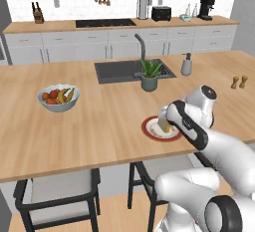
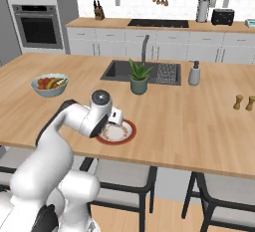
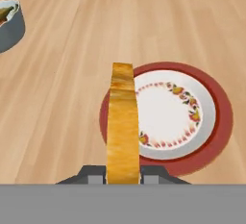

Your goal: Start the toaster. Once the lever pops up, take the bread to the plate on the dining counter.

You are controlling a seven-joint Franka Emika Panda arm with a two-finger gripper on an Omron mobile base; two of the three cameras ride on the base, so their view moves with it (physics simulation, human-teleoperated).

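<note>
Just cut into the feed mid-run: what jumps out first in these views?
The gripper is shut on the bread, held on edge over the left part of the plate, which sits near the front edge of the dining counter. Behind it stand a potted plant beside the sink and a bowl of fruit off to the left. The toaster sits far back on the rear worktop.

Fruit bowl (image 1: 58, 98) stands on the table's left portion. Potted plant (image 1: 150, 74) sits at the sink's (image 1: 117, 70) front edge, soap dispenser (image 1: 187, 64) to its right. Two shakers (image 1: 239, 82) stand far right. Stools (image 1: 57, 193) are tucked beneath. Coffee machine (image 1: 206, 8) is on the rear worktop.
</note>
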